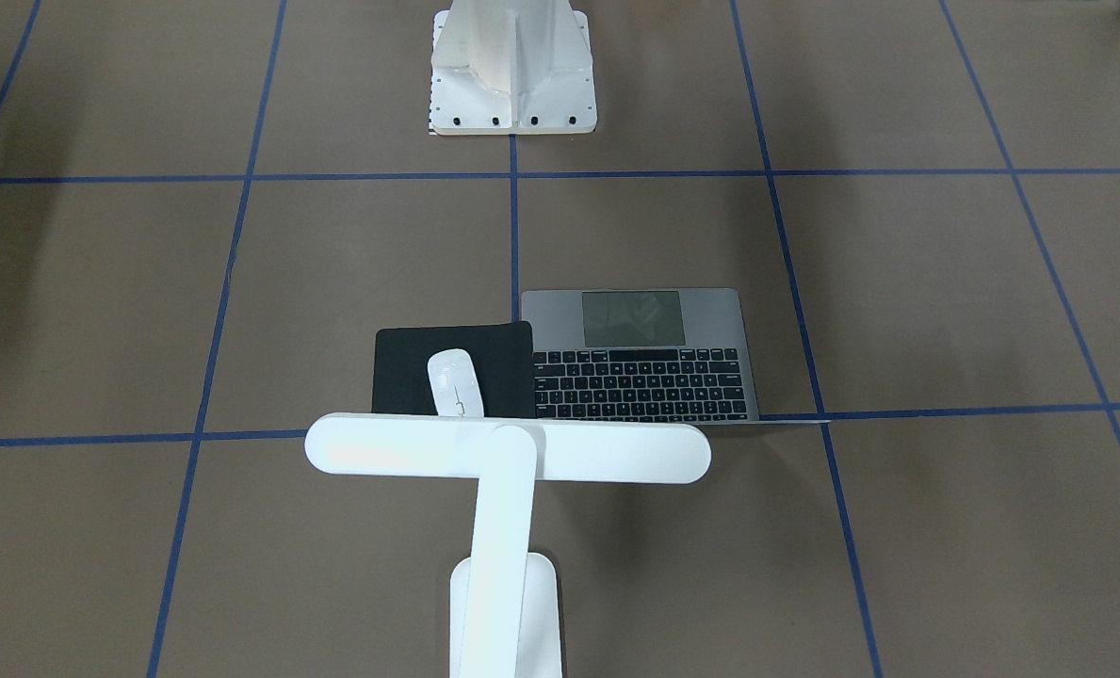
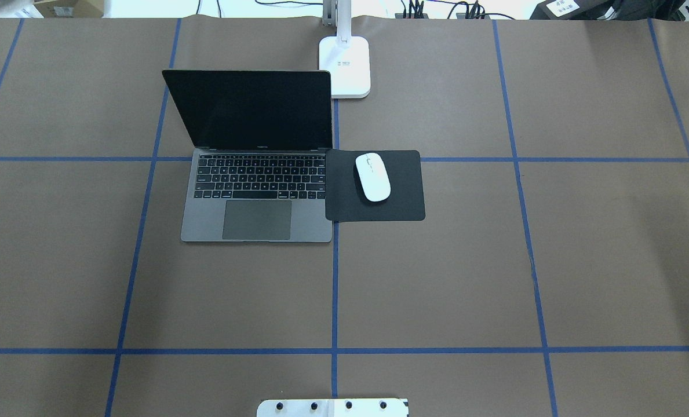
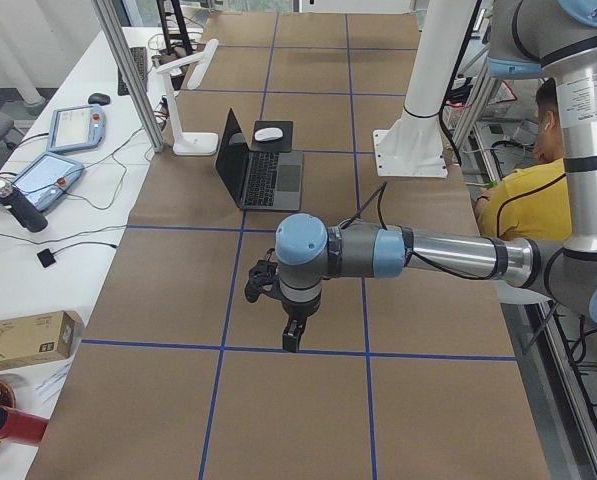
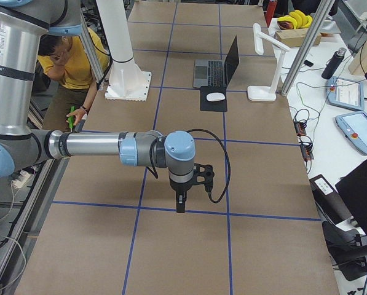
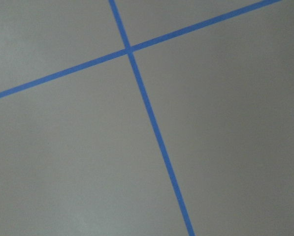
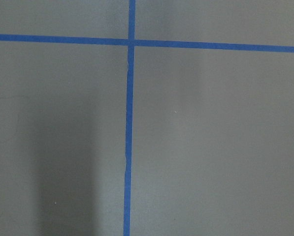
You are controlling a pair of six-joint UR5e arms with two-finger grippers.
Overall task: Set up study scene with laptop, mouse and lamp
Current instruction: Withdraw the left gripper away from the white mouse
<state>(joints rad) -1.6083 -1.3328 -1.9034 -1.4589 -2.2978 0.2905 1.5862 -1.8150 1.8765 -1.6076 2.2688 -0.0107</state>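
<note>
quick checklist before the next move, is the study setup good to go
1. The laptop is open, keyboard toward the robot: ok.
2. The mouse lies on the black pad, beside the laptop: ok.
3. The lamp stands upright behind laptop and pad: ok.
4. Lamp switched on: cannot tell.
5. The left gripper and right gripper are well away from the setup: ok.
6. Grippers open or shut: cannot tell, since they show only in the side views.
</note>
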